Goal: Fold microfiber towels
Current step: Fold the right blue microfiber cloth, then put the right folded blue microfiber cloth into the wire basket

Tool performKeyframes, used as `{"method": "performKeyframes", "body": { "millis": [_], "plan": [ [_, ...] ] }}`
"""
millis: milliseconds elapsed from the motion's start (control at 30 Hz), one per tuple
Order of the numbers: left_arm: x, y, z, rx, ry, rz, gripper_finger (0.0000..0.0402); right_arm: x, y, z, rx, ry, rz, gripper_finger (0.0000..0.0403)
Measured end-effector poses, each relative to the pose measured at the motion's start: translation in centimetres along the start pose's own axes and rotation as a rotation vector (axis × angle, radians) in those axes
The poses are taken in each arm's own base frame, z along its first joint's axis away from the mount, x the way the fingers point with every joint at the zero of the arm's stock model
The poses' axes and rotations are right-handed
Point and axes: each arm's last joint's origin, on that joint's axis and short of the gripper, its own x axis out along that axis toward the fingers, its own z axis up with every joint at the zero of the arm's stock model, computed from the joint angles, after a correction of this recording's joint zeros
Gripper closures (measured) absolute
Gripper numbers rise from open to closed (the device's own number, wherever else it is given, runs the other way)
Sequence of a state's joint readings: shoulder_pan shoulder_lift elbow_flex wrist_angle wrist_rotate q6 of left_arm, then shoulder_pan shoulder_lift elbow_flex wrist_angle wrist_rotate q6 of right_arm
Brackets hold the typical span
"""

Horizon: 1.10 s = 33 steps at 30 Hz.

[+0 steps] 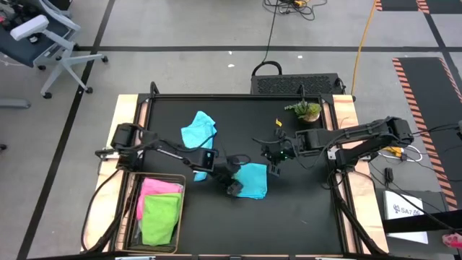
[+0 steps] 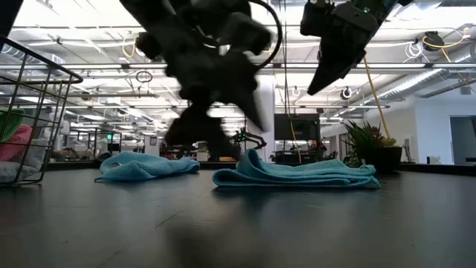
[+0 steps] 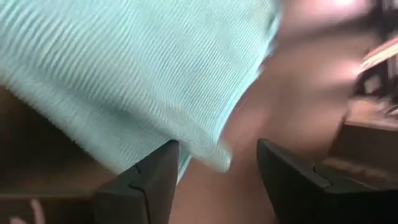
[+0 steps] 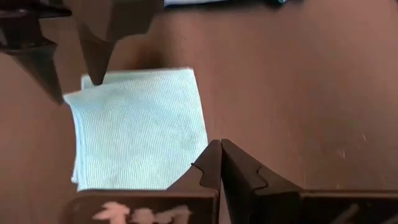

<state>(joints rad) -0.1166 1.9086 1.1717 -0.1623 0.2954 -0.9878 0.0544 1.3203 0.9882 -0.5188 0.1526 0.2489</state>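
High view: my left hand [image 1: 232, 182], released, sits by the soft, folded teal towel [image 1: 253, 179]; I'd pinch a corner. Right hand [image 1: 275, 163] clenched.

**A:** how many towels out right now? I count four.

**B:** same. The folded teal towel [image 1: 253, 180] is mid-table, a neat flat rectangle with its edges lined up. From table height it reads as a low stack of layers with one fold sticking up at the end [image 2: 296, 173].

**A:** and the light blue towel [image 1: 198, 133]?

**B:** unfolded, lying crumpled on the dark tabletop a bit behind and to the left of the folded one, not touching it. Just a low rumpled heap.

**A:** the other two?

**B:** pink towel [image 1: 157, 189] and lime green towel [image 1: 162, 217], folded side by side in the basket, touching.
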Motion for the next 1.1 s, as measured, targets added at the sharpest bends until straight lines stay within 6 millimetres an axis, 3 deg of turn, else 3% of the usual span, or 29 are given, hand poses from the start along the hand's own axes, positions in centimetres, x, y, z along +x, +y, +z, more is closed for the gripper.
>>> {"method": "performKeyframes", "body": {
  "millis": [367,667,867,1000,1100],
  "plan": [
    [-1.7,-0.8,2.1,-0.01,-0.186,-0.071,0.0174,0.0,-0.1,-0.4,-0.025,0.041,-0.013,0.0403],
    [-2.0,-1.1,2.7,0.129,-0.233,-0.105,0.0174,0.0,-0.1,-0.4,-0.041,0.044,-0.013,0.0403],
    [-3.2,-3.0,4.5,0.179,-0.414,-0.326,0.0174,0.0,-0.1,-0.3,-0.039,0.035,-0.01,0.0403],
    [-3.9,-2.7,5.3,0.091,-0.383,-0.381,0.0174,0.0,-0.1,-0.4,-0.039,0.036,-0.01,0.0403],
    [-4.1,-1.9,5.0,0.006,-0.373,-0.254,0.0182,0.0,-0.1,-0.3,-0.038,0.027,-0.009,0.0403]
  ]
}}
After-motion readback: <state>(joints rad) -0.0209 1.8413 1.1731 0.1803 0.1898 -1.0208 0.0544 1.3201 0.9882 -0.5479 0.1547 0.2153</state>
